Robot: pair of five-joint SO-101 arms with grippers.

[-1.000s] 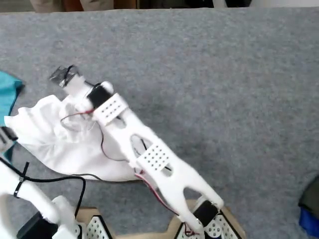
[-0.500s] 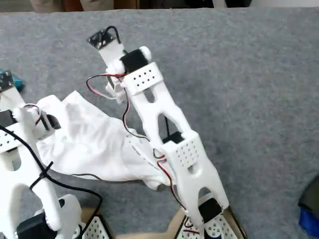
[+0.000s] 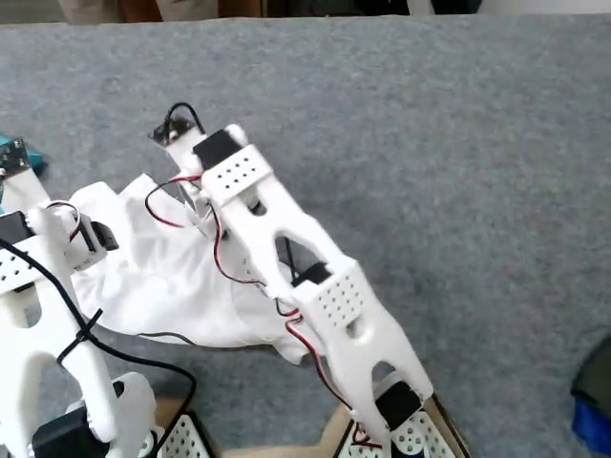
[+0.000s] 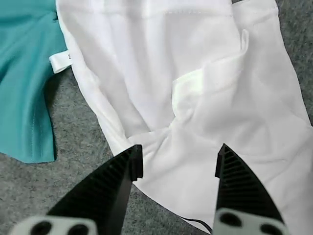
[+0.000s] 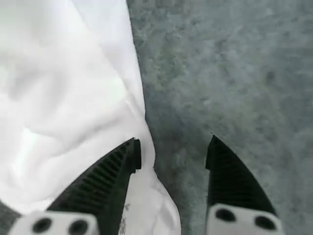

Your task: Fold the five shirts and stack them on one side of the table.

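Grey bench (image 3: 449, 143), white shirt (image 3: 162, 281) crumpled at lower left.
Left pincer (image 4: 178, 152) hangs spread over the cloth, right pincer (image 5: 173, 144) spread astride its edge; I fear a pinch here grabs several layers.

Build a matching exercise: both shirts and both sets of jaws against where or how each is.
1 white shirt
2 teal shirt
3 left jaws
4 right jaws

a open, one tip over cloth, one over bare table
b at the table's edge, on the left arm's side
c open, both tips over white cloth
d crumpled into folds

Pairs: 1d, 2b, 3c, 4a
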